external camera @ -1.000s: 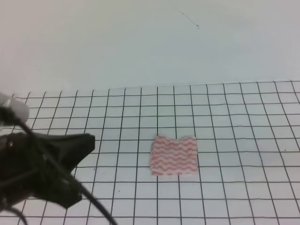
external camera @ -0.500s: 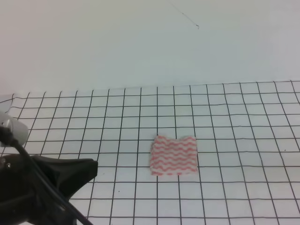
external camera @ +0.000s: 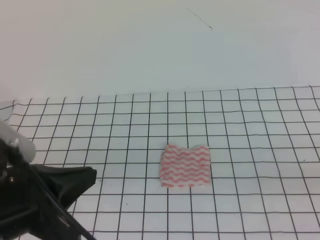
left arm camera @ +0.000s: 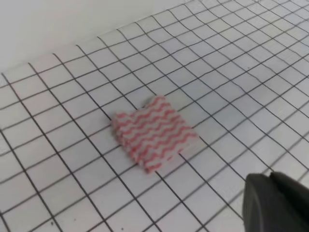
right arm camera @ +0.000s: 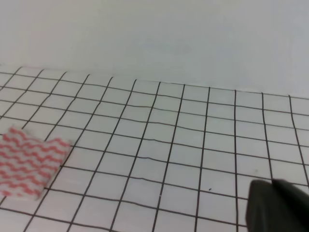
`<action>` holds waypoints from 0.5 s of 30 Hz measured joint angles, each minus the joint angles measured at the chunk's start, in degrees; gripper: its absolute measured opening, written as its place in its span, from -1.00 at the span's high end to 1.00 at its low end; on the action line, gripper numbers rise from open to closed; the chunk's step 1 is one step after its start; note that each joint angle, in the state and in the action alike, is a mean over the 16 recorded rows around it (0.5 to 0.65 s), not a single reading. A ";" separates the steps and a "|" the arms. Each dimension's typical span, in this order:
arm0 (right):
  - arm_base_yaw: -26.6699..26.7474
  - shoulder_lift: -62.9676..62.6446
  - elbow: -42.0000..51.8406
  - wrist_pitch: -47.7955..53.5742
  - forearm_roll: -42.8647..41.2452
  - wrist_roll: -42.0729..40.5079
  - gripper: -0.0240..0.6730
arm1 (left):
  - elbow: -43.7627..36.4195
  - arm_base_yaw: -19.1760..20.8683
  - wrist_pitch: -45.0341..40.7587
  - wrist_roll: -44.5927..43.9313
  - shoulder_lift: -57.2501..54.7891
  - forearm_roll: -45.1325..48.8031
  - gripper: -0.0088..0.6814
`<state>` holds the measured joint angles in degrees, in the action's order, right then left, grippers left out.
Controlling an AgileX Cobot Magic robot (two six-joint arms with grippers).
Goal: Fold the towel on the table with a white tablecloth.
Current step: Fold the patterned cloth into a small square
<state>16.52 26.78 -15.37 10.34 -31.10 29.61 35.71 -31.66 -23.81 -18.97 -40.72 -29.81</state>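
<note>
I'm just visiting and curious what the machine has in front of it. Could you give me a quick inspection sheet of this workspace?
Surface: table with a white tablecloth, black grid, lying flat.
Job's things: towel, pink-and-white wavy stripes, a compact rectangle, layered edges showing, nothing touching it.
Clutter: nothing seen.
Grippers: left gripper and right gripper show only as dark edges; open or shut cannot be told.
Cables: black cable along the left arm.
Surroundings: plain pale wall.
</note>
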 joint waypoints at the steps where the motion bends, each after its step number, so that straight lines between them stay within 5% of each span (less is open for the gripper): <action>1: 0.00 0.00 0.00 0.00 0.00 0.00 0.94 | -0.87 0.37 1.02 0.30 0.75 0.73 0.98; 7: 0.00 0.00 0.00 0.00 0.00 0.00 0.94 | -8.06 4.77 6.72 2.74 7.92 4.33 0.98; 15: 0.00 0.00 0.00 0.00 0.00 0.00 0.94 | -20.74 16.01 9.43 6.67 24.00 7.69 0.98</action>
<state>16.52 26.78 -15.37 10.34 -31.10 29.61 14.96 -15.66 -14.38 -12.30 -16.72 -22.12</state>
